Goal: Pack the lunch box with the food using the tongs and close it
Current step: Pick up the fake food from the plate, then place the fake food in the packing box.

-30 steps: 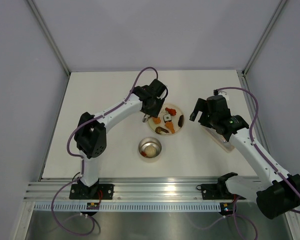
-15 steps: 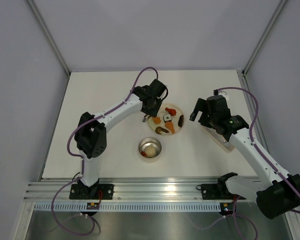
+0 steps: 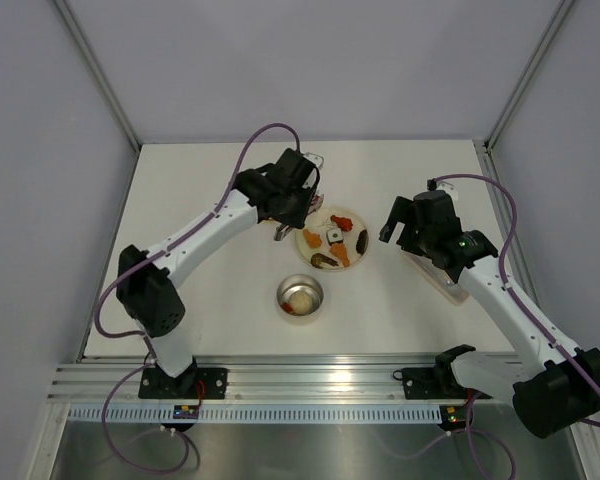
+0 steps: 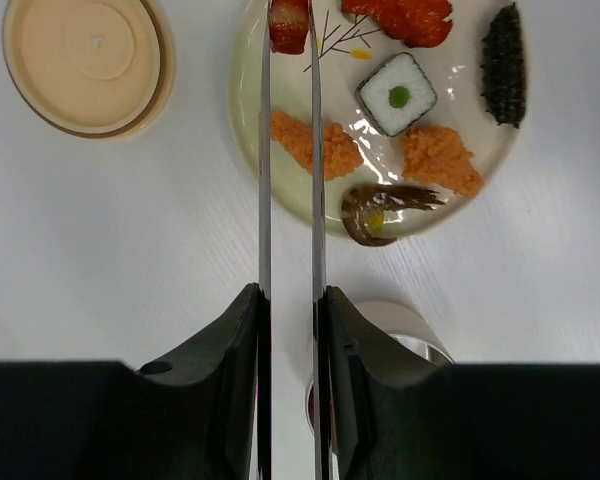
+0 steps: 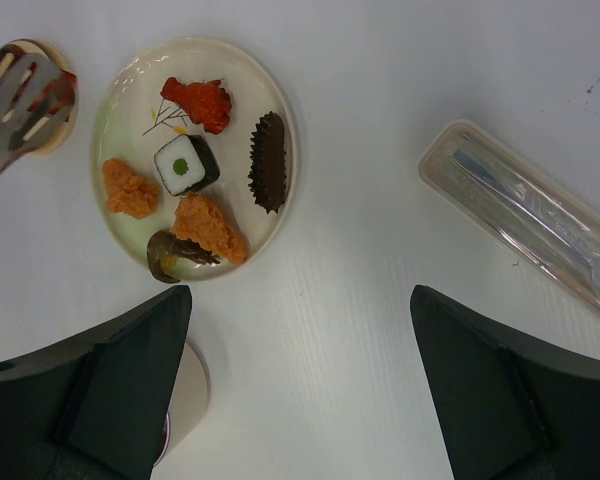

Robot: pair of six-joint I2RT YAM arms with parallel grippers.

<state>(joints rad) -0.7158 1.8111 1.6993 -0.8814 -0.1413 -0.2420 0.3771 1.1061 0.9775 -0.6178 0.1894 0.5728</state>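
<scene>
Left gripper clamps the long thin silver metal tongs. The tong arms are squeezed nearly parallel, with a red food piece pinched between the tips near the wide cream plate's rim, lid side. Small round shiny steel lunch box sits near the plate, toward the arm bases, pale round bun-like piece inside. Flat round tan wooden lid lies just beside the plate. Right gripper is spread wide and empty.

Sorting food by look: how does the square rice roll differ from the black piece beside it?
The rice roll is square, white with a green centre; the black piece is long, narrow, ridged. The roll lies centrally, the black piece by the rim. Both rest on the plate.
</scene>
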